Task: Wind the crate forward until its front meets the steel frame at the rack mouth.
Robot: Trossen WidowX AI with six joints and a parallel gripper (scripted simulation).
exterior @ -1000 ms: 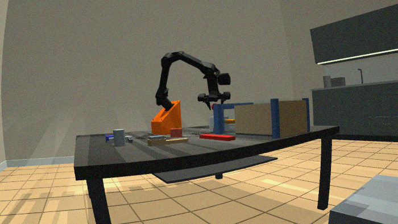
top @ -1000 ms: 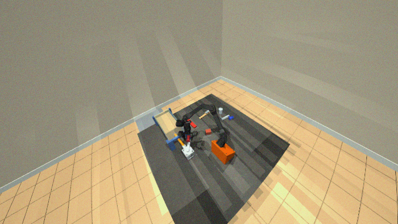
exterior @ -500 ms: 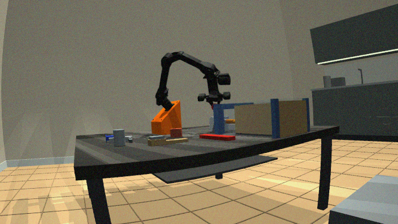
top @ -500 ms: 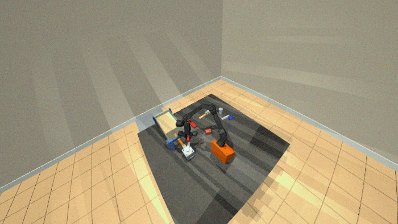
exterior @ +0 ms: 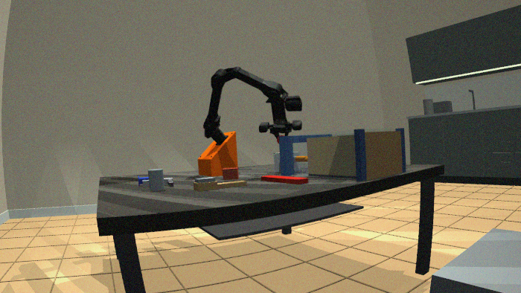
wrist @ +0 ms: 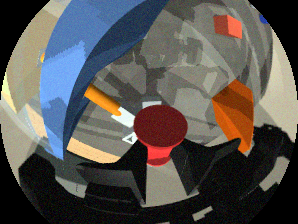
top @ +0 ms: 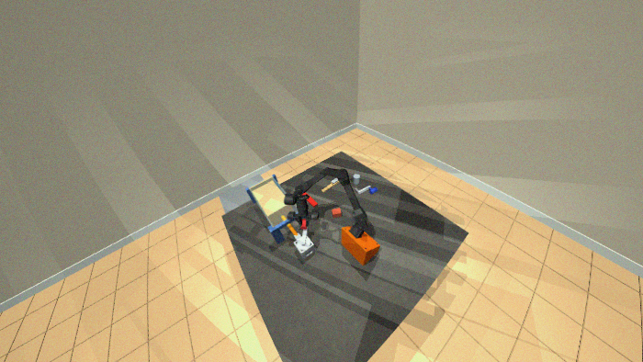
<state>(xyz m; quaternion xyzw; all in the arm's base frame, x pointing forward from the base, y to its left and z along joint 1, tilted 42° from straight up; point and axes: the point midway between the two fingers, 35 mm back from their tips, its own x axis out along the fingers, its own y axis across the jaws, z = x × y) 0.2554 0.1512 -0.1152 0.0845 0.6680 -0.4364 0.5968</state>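
Note:
My gripper (top: 303,221) (wrist: 155,134) is shut on the red knob (wrist: 160,126) of the winch handle, gripping it from above. The handle's pale crank arm (top: 304,233) runs from the knob to the top of the white winch (top: 303,247) (exterior: 277,163). An orange strap (top: 290,226) (exterior: 301,158) (wrist: 102,100) leads from the winch towards the cubby. The blue steel frame (exterior: 286,157) (wrist: 62,75) stands at the cubby's mouth, close beside my gripper. Tan surfaces (exterior: 330,158) show within the cubby; the crate's front and its gap to the frame cannot be told.
The orange arm base (top: 359,246) (exterior: 211,167) stands beside the winch. A red block (top: 336,212) (exterior: 230,173), a red bar (top: 311,200) (exterior: 284,179), a grey cylinder (top: 356,179) (exterior: 155,180), a wooden-handled tool (top: 328,186) and a blue-ended tool (top: 373,190) lie or stand elsewhere on the bench.

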